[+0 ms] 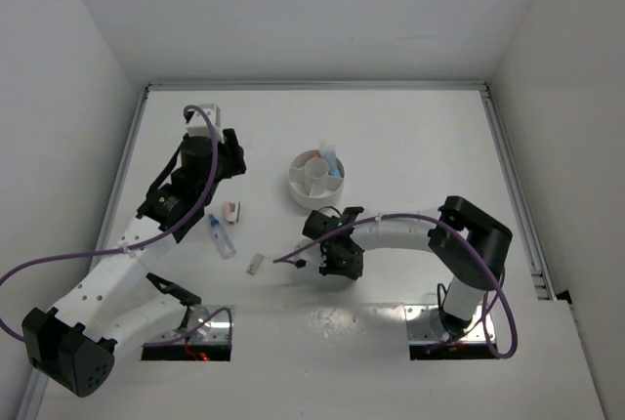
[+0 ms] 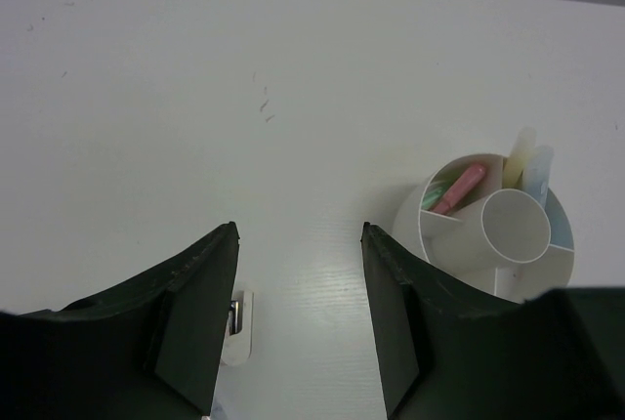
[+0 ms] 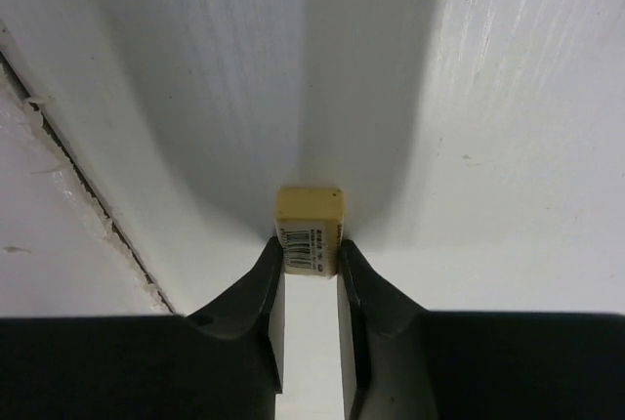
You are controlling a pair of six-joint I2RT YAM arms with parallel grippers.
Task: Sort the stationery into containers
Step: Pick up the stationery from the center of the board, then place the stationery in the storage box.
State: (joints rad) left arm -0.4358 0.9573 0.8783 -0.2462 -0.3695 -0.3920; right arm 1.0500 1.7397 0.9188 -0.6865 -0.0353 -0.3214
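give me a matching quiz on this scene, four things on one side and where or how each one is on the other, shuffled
1 left claw
2 barcode eraser
3 pink marker
4 blue-capped tube

a lying on the table
b inside the bowl
c open, empty
d pinched in the right claw

Pairs: 1-c, 2-d, 3-b, 4-a

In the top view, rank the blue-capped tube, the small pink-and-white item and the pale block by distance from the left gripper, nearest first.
1. The pink-and-white item, just below the left gripper in this view.
2. The blue-capped tube, lying slanted a little further down.
3. The pale block, lowest and off to the right, farthest.
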